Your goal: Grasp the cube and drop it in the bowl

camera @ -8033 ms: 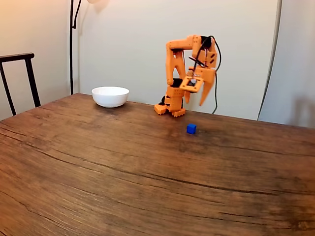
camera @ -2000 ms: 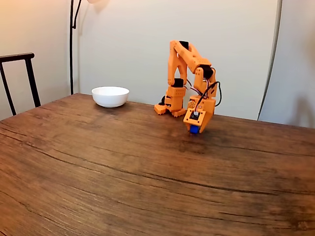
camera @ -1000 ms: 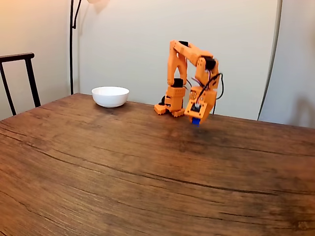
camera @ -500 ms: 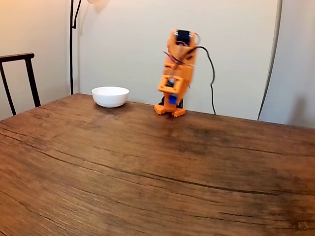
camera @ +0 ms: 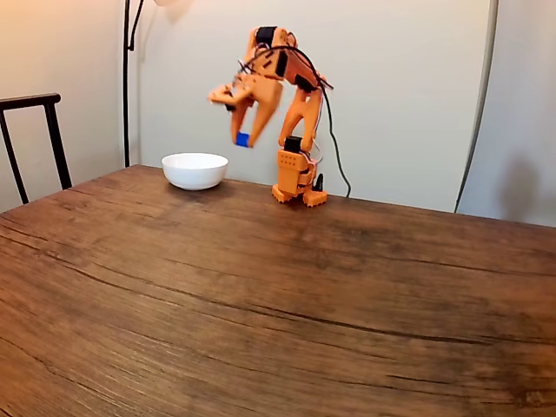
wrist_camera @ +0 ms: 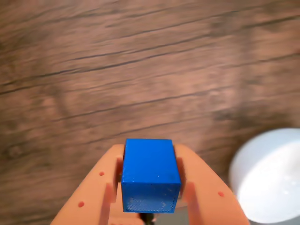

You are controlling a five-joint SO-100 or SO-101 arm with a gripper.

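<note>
The orange gripper (camera: 242, 130) is squeezed tight on the blue cube (camera: 242, 139), high up in the air. The white bowl (camera: 195, 170) sits near the far edge of the wooden table (camera: 261, 295). Grabbing looks done. Dropping it in is left.

Fixed view: low, across the brown wooden table (camera: 261, 295), facing the wall. Wrist view: close, looking down; both share the round white bowl (wrist_camera: 269, 180).
</note>
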